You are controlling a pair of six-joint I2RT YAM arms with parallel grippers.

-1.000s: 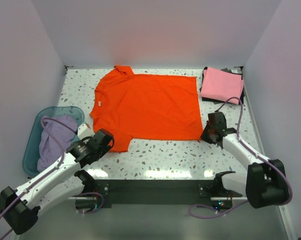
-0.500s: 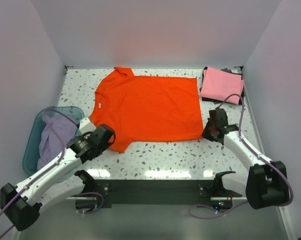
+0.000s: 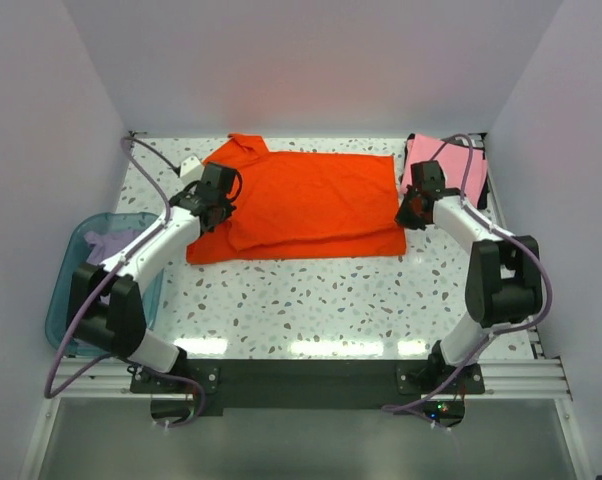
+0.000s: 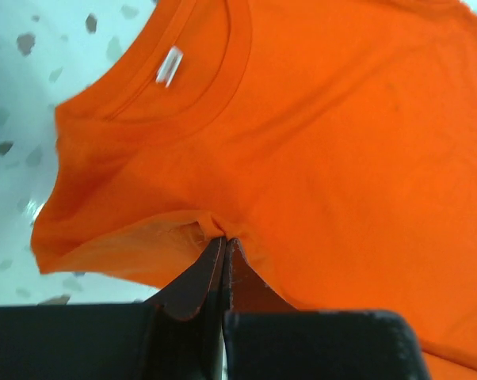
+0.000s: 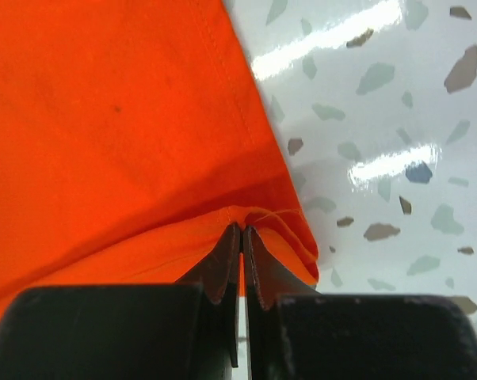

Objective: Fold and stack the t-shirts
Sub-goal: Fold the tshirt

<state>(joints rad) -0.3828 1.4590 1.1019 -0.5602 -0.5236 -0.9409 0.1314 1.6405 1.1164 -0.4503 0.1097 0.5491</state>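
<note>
Pinching a small pucker of the orange shirt (image 4: 341, 142), the left gripper (image 4: 225, 244) has its two dark fingers (image 4: 192, 281) pressed together with only cloth between their tips. Just ahead of those tips and to their left lies the round collar (image 4: 203, 95) with a white label (image 4: 169, 65) inside it. Left of the fingers, a doubled edge of cloth ends in a blunt corner over the speckled table (image 4: 17, 95).

The right gripper (image 5: 242, 233) is closed the same way, its fingers (image 5: 216, 273) nipping a corner of the orange shirt (image 5: 104, 119) where the stitched hem turns. Cloth spreads ahead and to the left of the tips, and bare table (image 5: 381, 95) lies to their right.

From above, the left gripper (image 3: 217, 203) sits at the collar end of the orange shirt (image 3: 311, 190) and the right gripper (image 3: 409, 214) at the hem end. The cloth's near edge is held up between them, being carried over the rest. Just beyond the right gripper and to its right, at the far corner of the table (image 3: 331, 300), is the folded pink shirt (image 3: 451, 165). Well to the near side of the left gripper, the lavender shirt (image 3: 109, 243) lies crumpled in a teal basin (image 3: 56, 310) at the table's left edge.
</note>
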